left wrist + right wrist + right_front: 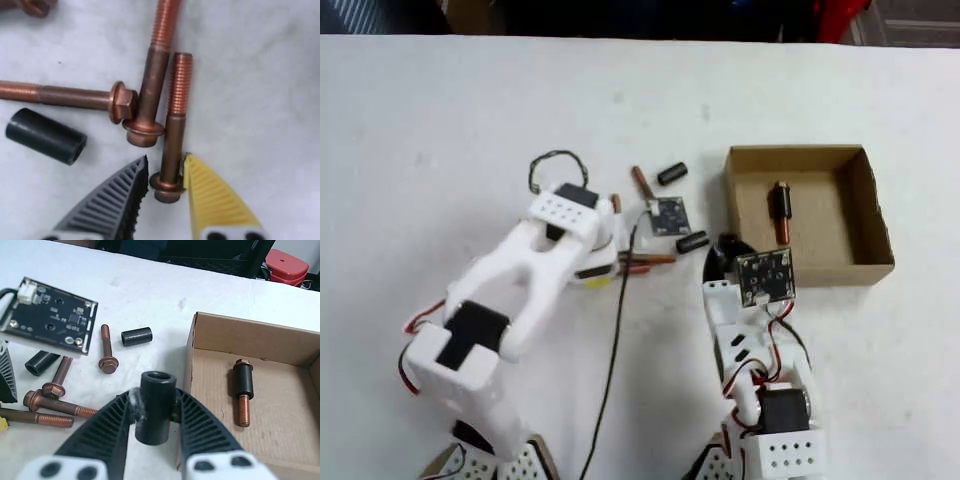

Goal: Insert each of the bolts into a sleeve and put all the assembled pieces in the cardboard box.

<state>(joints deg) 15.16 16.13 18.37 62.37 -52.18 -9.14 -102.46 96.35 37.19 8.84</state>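
The right gripper [156,396] clamps a black sleeve [156,417] beside the box [250,335], while the left gripper [165,158], narrowly open, straddles a bolt [175,125].

Bright, even light from overhead washes the white tabletop [440,120] almost flat on every side of the box [880,265], while the room past the tabletop's far edge, beyond the box, lies dark. Shadows are soft and short: inside the box the sleeved bolt [243,390] leaves only a faint smudge on the cardboard floor, and the box's walls shade their own inner faces slightly. Away from the box, by the left claw [166,157], the copper bolts [150,95] carry a dull lengthwise sheen without hard glare, and the sleeve [45,136] lays a pale shadow.
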